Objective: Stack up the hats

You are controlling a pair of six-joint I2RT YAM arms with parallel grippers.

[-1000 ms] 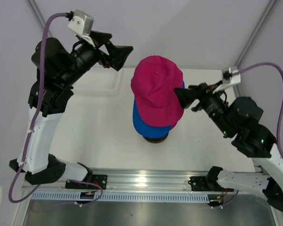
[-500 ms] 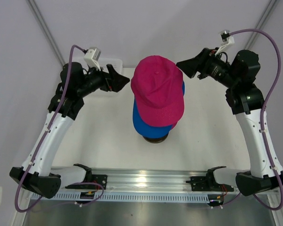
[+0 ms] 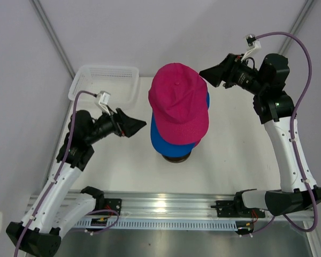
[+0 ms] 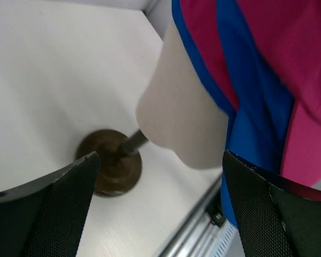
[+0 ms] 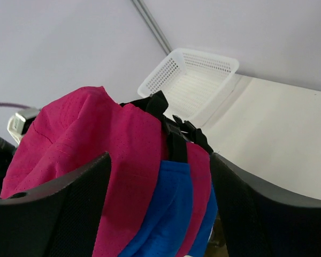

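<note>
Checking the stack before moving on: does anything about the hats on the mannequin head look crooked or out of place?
Slightly: the top pink cap sits offset on the blue cap beneath, so blue shows past its near and right edges. Otherwise the stack sits on the mannequin head.

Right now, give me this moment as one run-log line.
hats: stacked on mannequin head, pink hat on top | left gripper: open, empty | right gripper: open, empty
</note>
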